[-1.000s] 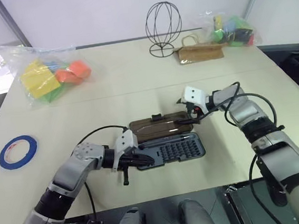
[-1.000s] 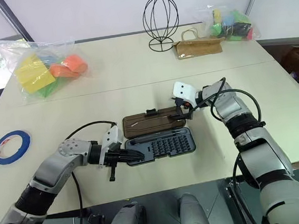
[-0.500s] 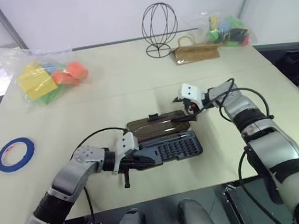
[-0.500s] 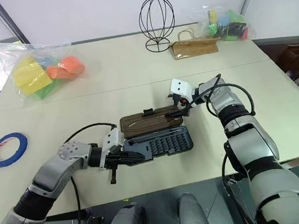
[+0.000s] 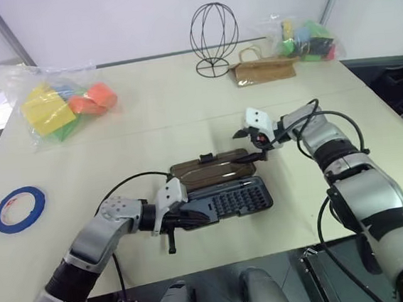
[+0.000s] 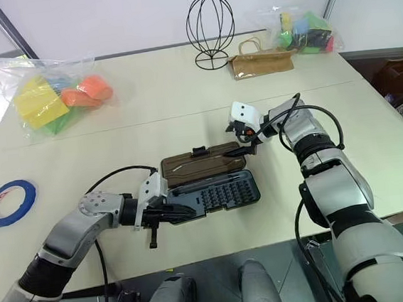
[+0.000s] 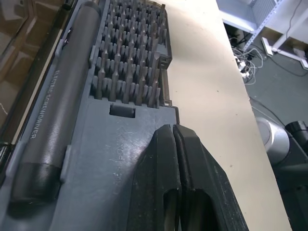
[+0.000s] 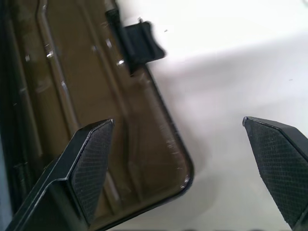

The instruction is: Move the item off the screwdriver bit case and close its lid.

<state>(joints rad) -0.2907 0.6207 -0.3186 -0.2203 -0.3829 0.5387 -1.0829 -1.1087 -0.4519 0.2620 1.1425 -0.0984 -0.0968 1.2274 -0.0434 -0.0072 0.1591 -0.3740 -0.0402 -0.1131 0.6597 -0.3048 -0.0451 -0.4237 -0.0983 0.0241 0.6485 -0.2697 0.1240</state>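
lid (image 8: 96, 96): glossy, smoky brown see-through plastic
case (image 7: 110, 144): matt dark grey plastic
surface (image 5: 184, 117): smooth, matt, cream

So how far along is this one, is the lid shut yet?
Not yet. Nothing lies on the dark grey plastic bit case, so clearing looks done. In hand: the shut left gripper presses the tray's end, the open right gripper straddles a corner of the smoky brown translucent lid, which lies flat open. Left: folding it shut.

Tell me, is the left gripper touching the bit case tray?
Touching. The left wrist view shows the shut left gripper lying directly on the flat end of the screwdriver bit case, with no gap.
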